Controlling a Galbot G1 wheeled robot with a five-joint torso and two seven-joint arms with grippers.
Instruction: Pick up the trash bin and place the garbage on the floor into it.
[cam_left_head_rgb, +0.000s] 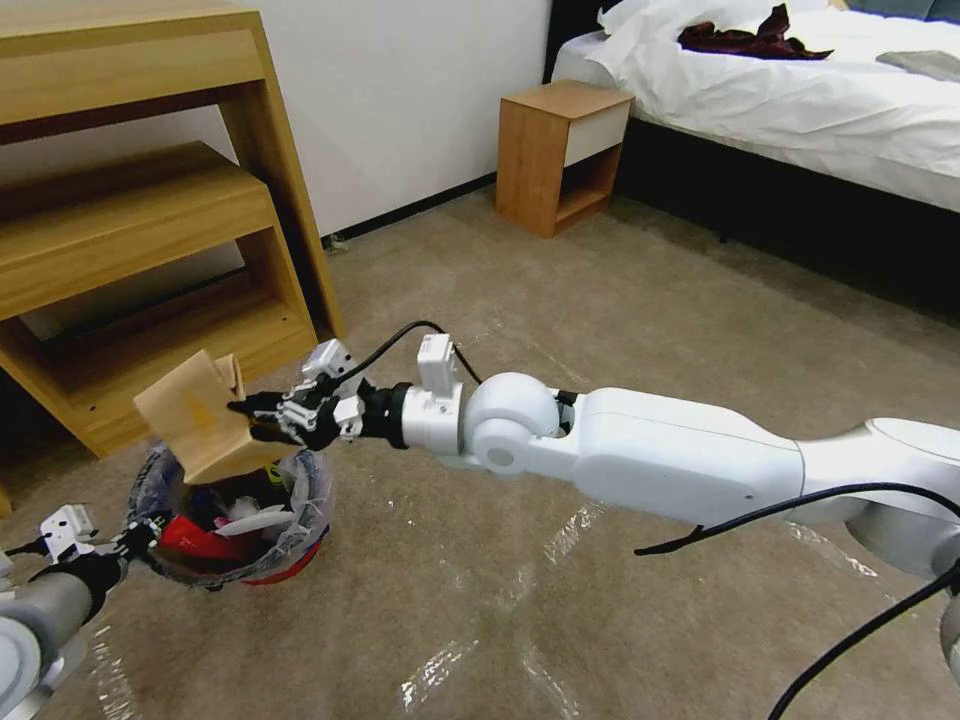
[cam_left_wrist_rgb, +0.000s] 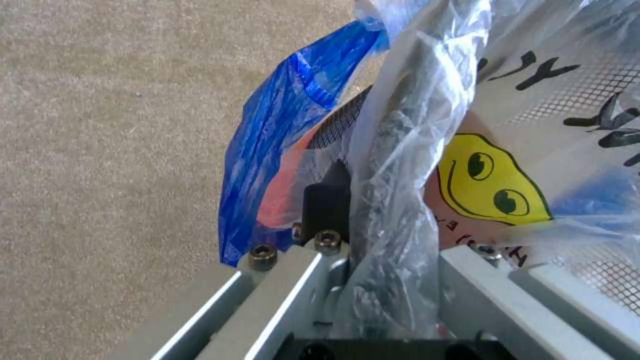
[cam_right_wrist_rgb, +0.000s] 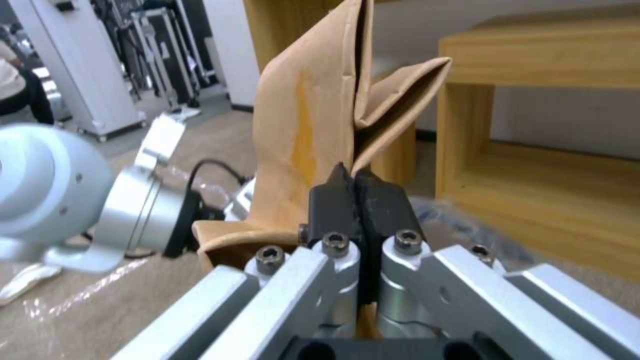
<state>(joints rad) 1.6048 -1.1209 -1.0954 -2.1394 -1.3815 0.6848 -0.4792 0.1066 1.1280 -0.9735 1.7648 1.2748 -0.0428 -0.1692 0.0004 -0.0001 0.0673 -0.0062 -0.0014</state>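
Both grippers are gripping: the left gripper (cam_left_head_rgb: 130, 541) is pinching the trash bin (cam_left_head_rgb: 236, 528) by its slippery bag-lined rim, just above the floor (cam_left_head_rgb: 560, 300). Over it, the right gripper (cam_left_head_rgb: 243, 412) is clamping a light, crushable cardboard box (cam_left_head_rgb: 197, 415) by one thin flap.

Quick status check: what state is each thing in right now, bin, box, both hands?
Bin: held by its rim, bag-lined, already holding litter.
Box: crumpled cardboard, pinched by a flap, tilted above the bin.
Left hand: shut on the bin's rim and bag.
Right hand: shut on the box.
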